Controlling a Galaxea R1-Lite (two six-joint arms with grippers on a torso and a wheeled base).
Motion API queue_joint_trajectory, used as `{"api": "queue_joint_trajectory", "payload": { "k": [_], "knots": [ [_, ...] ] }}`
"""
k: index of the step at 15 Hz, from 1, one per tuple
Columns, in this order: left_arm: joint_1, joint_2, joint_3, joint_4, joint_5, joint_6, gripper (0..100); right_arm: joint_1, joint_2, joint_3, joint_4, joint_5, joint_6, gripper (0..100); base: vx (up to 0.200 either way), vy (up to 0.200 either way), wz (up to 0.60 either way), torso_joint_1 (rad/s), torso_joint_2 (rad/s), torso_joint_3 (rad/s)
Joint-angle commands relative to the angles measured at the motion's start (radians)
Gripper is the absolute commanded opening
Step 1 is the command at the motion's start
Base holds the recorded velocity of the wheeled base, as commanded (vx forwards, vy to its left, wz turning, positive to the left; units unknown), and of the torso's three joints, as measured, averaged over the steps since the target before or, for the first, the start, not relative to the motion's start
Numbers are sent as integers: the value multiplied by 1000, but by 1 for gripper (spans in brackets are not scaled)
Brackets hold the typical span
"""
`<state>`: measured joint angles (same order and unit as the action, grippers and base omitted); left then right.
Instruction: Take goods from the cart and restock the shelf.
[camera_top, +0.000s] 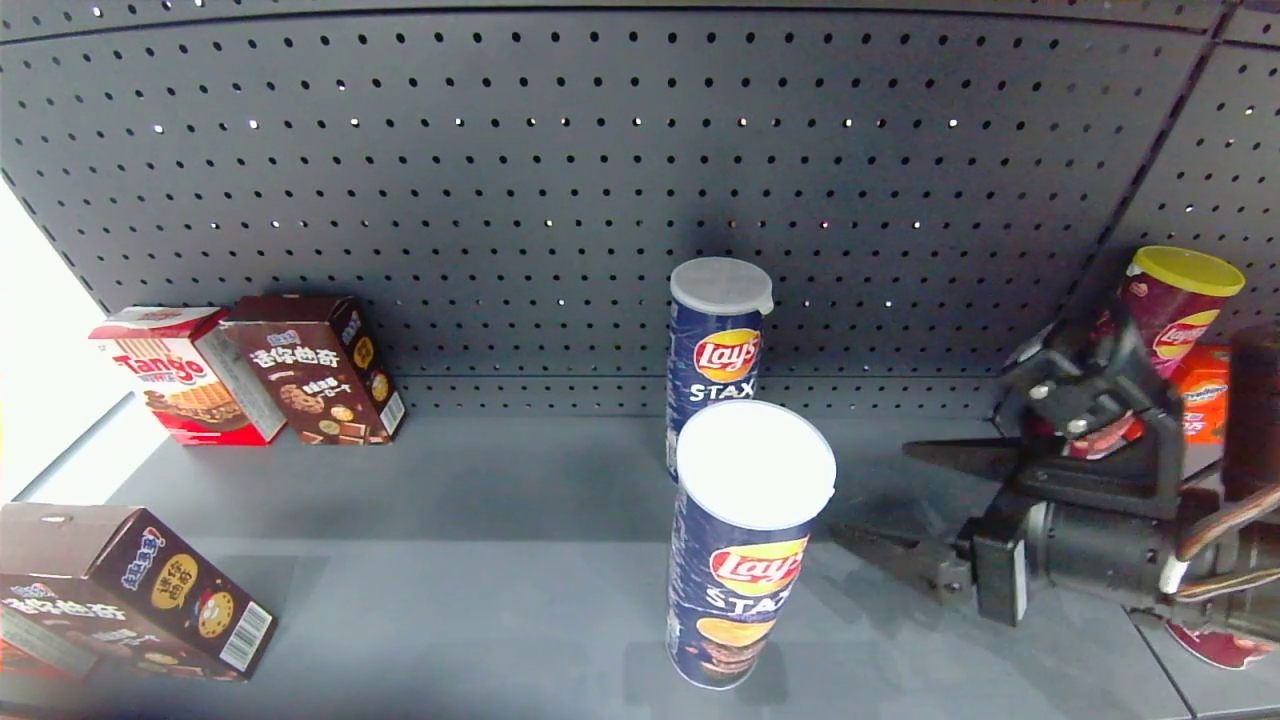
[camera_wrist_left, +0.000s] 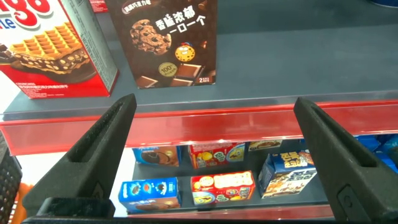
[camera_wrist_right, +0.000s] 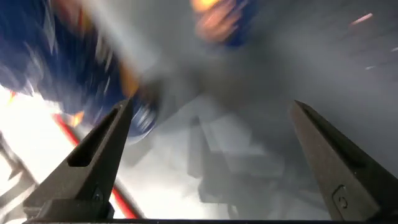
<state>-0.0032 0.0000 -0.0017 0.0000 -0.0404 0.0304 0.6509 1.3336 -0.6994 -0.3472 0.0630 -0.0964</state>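
Two blue chip cans stand upright on the grey shelf (camera_top: 480, 520), one at the back (camera_top: 718, 345) and one in front of it (camera_top: 745, 560). My right gripper (camera_top: 875, 490) is open just right of the front can, with nothing between its fingers and a small gap to the can. In the right wrist view the gripper (camera_wrist_right: 211, 106) is open and the blue can (camera_wrist_right: 56, 68) is a blur off to one side. My left gripper (camera_wrist_left: 214, 102) is open and holds nothing, in front of the shelf's red front edge (camera_wrist_left: 205, 121).
A purple can with a yellow lid (camera_top: 1175, 305) stands behind my right arm, next to an orange box (camera_top: 1205, 390). A wafer box (camera_top: 185, 375) and brown cookie boxes (camera_top: 320, 365) (camera_top: 130, 600) sit at the left. A lower shelf holds several small boxes (camera_wrist_left: 221, 186).
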Motion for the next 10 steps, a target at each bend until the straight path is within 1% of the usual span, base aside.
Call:
{"api": "queue_joint_trajectory", "payload": {
  "k": [1,2,5,6,7,8,9,10],
  "knots": [
    [0,2,0,0,1,-1,100,-60,-188,-19,-1,-38,0,100,0,0,0,0,0,0],
    [0,2,0,0,1,-1,100,-99,-240,-15,1,-45,-2,100,0,0,0,0,0,0],
    [0,2,0,0,1,-1,100,-324,-467,-3,13,-35,-5,100,0,0,0,0,0,0],
    [0,2,0,0,1,0,100,-366,-541,29,25,-37,-5,100,0,0,0,0,0,0],
    [0,2,0,0,1,0,100,-378,-614,78,28,-43,-5,100,0,0,0,0,0,0],
    [0,2,0,0,1,2,100,-389,-749,172,34,-42,-6,100,0,0,0,0,0,0],
    [0,2,0,0,-1,3,100,-396,-843,238,50,-43,-6,100,0,0,0,0,0,0],
    [0,2,0,0,-4,13,100,-416,-958,304,97,-42,-6,100,0,0,0,0,0,0]
  ]
}}
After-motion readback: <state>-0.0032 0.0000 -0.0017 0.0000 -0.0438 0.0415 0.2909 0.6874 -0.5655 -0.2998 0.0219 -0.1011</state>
